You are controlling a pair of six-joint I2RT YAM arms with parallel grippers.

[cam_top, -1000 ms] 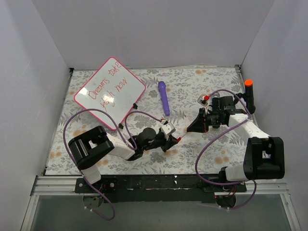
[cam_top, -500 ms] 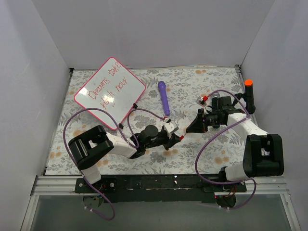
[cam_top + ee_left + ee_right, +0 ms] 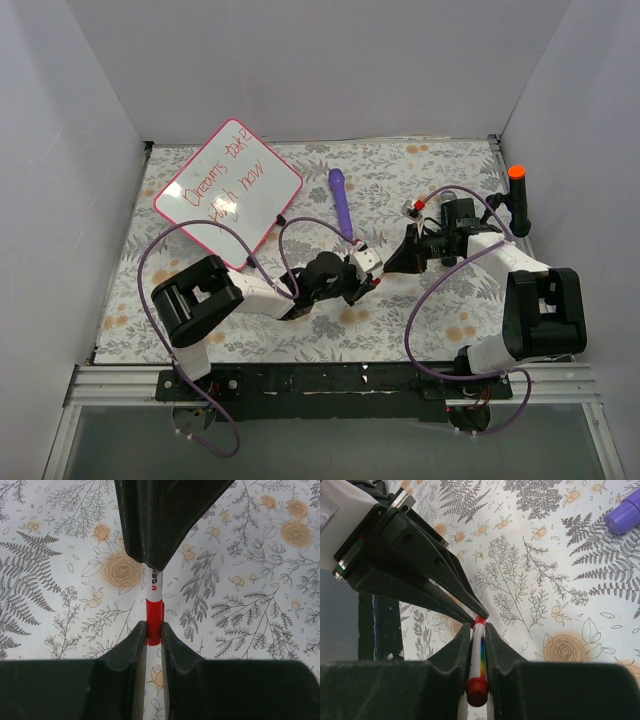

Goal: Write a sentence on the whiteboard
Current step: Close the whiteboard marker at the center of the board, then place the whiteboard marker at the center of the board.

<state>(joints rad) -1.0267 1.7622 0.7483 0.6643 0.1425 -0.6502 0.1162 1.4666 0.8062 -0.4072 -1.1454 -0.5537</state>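
The step in hand looks like a two-arm job on the red marker (image 3: 154, 586), capping or uncapping it, and it is happening mid-tabletop (image 3: 450, 180), well apart from the whiteboard (image 3: 228, 193). The whiteboard lies angled at the far left with the sentence (image 3: 215, 186) already across it in red. The left jaws are clamped on the marker's red end piece (image 3: 154, 622), and the right jaws are clamped on its white, rainbow-striped barrel. To do this well, both arms should keep the marker's axis straight between them. They should move only along that line without twisting sideways, and neither grip should slacken until the red piece is clearly seated or clearly free. A purple pen-like stick (image 3: 340, 203) lies just beyond the meeting point, so any pull should stay clear of it. The jaws hide the joint between red piece and barrel, so I cannot tell whether it is fully home. The overhead view shows the marker only as a speck, and the sentence's second line is hard to read.
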